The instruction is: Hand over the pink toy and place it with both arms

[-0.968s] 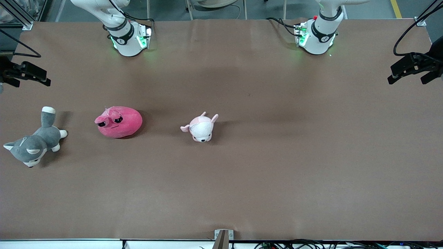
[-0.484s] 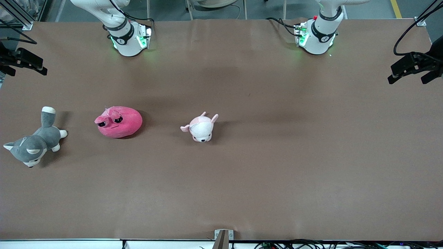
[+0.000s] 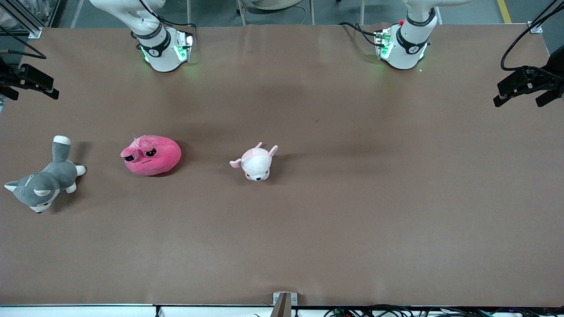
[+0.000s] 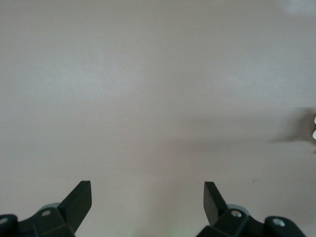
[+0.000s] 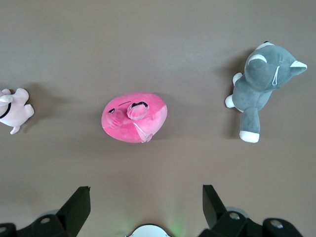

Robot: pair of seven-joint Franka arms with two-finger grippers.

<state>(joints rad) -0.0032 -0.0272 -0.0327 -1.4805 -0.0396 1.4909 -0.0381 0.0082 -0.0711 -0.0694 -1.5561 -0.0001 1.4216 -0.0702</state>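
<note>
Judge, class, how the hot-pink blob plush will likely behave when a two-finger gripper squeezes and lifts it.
The pink toy looks stuffed and fabric-skinned, so it probably squashes between fingers rather than slipping. Its low rounded body sits flat on the table, so it is unlikely to roll. It is probably light.

No readable text, labels, brands, numbers or signs anywhere. Only small marks on the black bands of the two arm bases, too tiny to make out.
</note>
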